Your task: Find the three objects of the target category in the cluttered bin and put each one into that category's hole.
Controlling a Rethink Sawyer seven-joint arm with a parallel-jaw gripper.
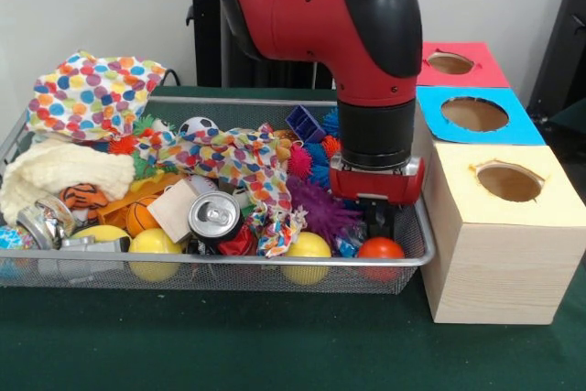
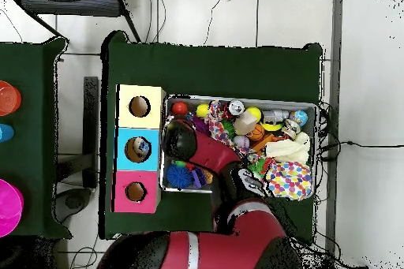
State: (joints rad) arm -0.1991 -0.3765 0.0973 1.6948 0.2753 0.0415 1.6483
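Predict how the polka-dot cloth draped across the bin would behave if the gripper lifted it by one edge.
The polka-dot cloth lies in soft folds over other toys, so it would probably hang limp. It looks light. It trails between the drink can and yellow ball, so lifting might drag or nudge them.

Bin (image 1: 417, 258) crammed; arm (image 1: 371, 89) fills right end; hole (image 1: 450, 63) unobstructed.
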